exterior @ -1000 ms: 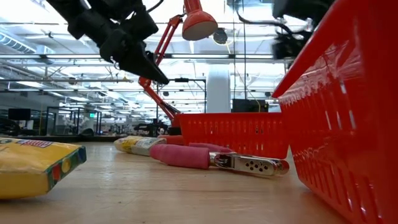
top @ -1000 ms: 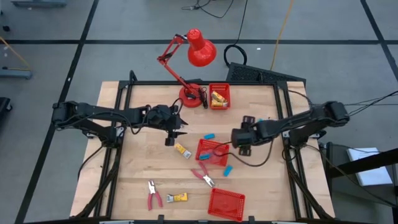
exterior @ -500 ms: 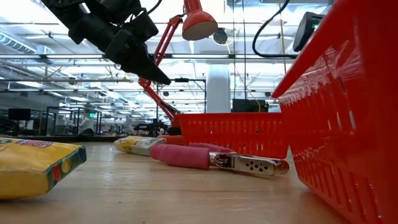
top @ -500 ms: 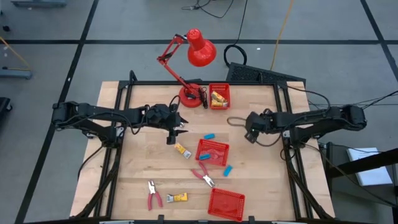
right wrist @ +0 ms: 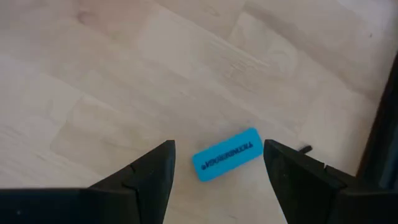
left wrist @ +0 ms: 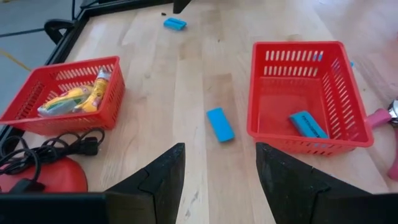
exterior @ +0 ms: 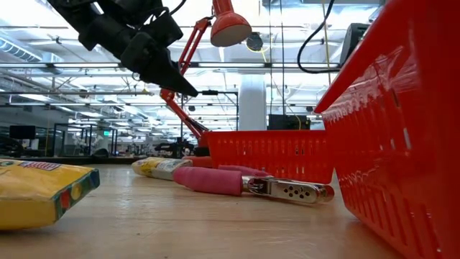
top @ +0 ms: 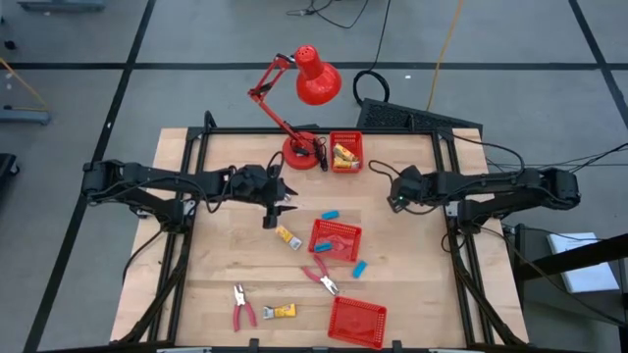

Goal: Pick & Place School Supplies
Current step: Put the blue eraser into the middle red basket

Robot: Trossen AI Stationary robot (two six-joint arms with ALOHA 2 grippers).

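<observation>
Since a second ago, the right tool (top: 396, 199) has swung away from the middle basket (top: 335, 238), empty, toward the tabletop's (top: 216, 275) right edge. It hovers above a light-blue eraser (right wrist: 226, 161), jaws spread wide on either side, touching nothing, apparently lining up a pick. Left of that basket, the left tool (top: 282, 209) hangs open and empty. One eraser (left wrist: 308, 124) already lies inside the basket.
</observation>
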